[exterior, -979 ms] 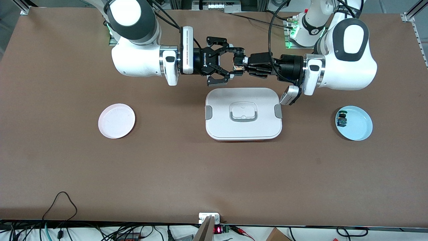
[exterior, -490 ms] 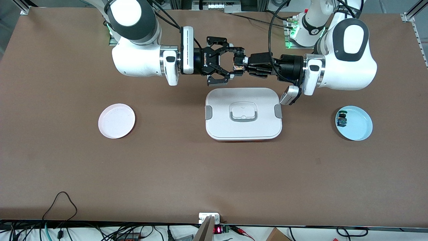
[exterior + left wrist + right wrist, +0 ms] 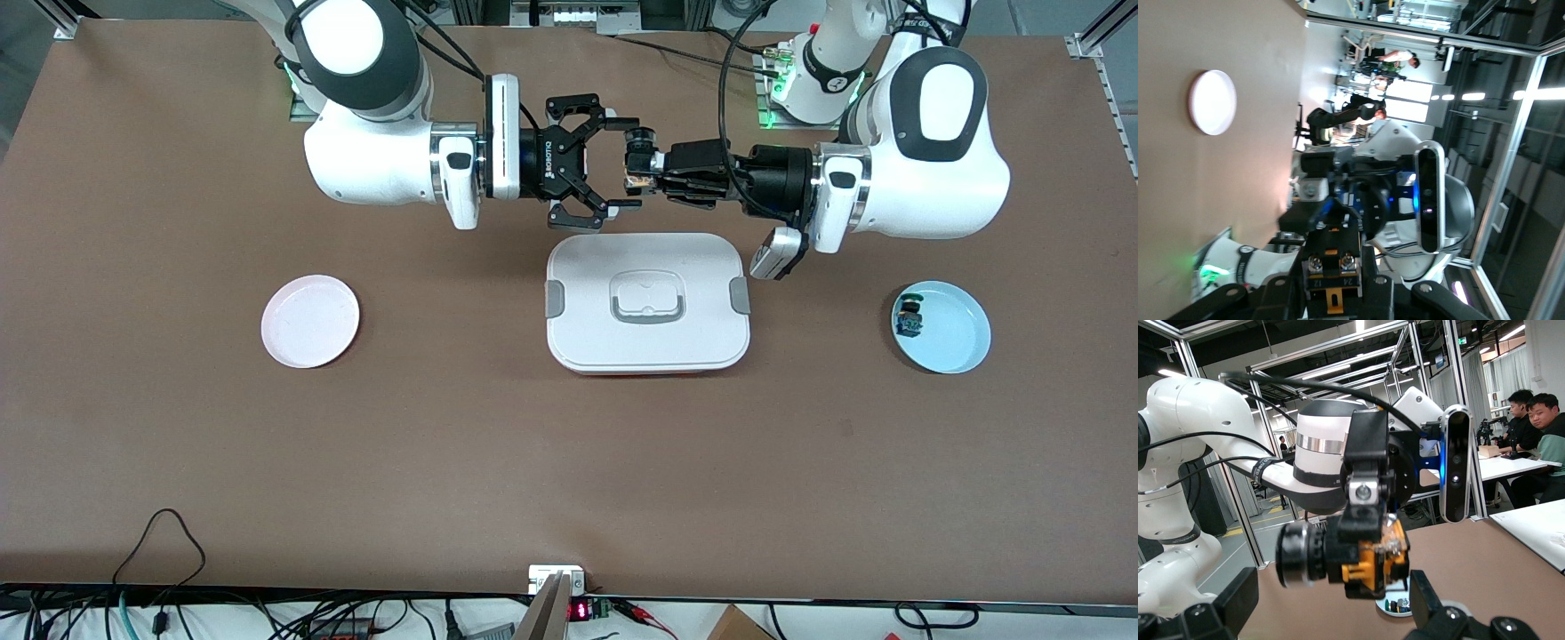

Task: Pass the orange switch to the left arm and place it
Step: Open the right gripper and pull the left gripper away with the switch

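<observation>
Mid-air handover above the bare table, just past the edge of the white box (image 3: 647,302) on the side toward the robots' bases.

For a clean pass: draw the spread fingers clear of the switch body, and keep a firm hold with the left gripper. Then carry high or wide around the box, never down across its lid.

Left gripper (image 3: 645,167), reaching in from the left arm's end: clamped shut on the orange switch (image 3: 635,182), a tiny part pinched at the fingertips.

Right gripper (image 3: 622,163), reaching in from the right arm's end: fingers wide apart, one on each side of the switch, not touching it as far as can be judged. Seen from the right wrist: switch (image 3: 1368,570) close ahead, between the two open fingers.

Elsewhere on the table: an empty pink plate (image 3: 310,321) toward the right arm's end; a blue plate (image 3: 965,351) toward the left arm's end, probably the goal, holding a green-capped switch (image 3: 909,318).
</observation>
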Robot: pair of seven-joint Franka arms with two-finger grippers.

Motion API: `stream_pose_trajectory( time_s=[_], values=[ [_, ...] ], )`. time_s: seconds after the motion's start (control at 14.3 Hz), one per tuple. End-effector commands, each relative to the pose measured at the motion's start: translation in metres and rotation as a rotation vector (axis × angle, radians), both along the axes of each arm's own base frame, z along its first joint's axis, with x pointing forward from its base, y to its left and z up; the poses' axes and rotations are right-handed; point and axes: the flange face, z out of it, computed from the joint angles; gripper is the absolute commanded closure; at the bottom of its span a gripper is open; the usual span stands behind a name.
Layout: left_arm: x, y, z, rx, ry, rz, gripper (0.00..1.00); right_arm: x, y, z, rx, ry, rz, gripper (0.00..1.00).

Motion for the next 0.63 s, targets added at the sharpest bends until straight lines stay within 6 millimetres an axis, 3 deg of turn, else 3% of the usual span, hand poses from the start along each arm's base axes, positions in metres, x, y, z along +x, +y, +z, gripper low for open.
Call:
stream_pose_trajectory(
  time_s=[0.0, 0.28, 0.56],
  values=[
    [0.002, 0.021, 0.009, 0.103, -0.07, -0.038, 0.87, 0.004, -0.009, 0.005, 0.016, 0.017, -0.019, 0.0],
    [0.006, 0.043, 0.013, 0.313, -0.172, -0.125, 0.87, 0.013, -0.03, 0.005, 0.006, 0.015, -0.051, 0.0],
    [0.009, 0.07, 0.016, 0.596, -0.284, -0.258, 0.87, 0.023, -0.072, -0.007, -0.014, 0.023, -0.043, 0.0]
  ],
)
